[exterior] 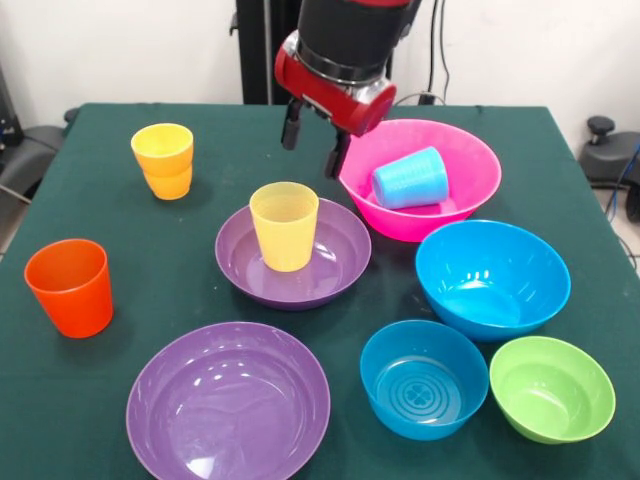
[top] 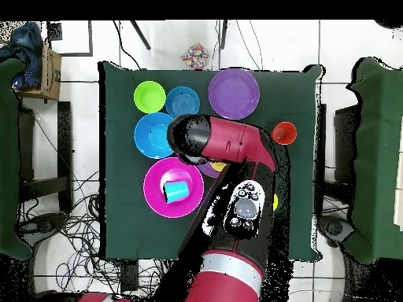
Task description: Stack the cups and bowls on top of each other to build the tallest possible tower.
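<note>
Tower not yet begun; pieces lie spread across the table.

Nearest, a purple bowl point(exterior: 228, 402); behind it the pale yellow cup point(exterior: 285, 225) stands upright in a second purple bowl point(exterior: 293, 254). Beyond, the gripper point(exterior: 313, 139) hangs empty, fingers apart. Descend centred over the cup's rim.

One cup point(exterior: 285, 225) stands in a shallow bowl point(exterior: 293, 254); another cup point(exterior: 411, 179) lies in the biggest bowl point(exterior: 420, 178)
</note>
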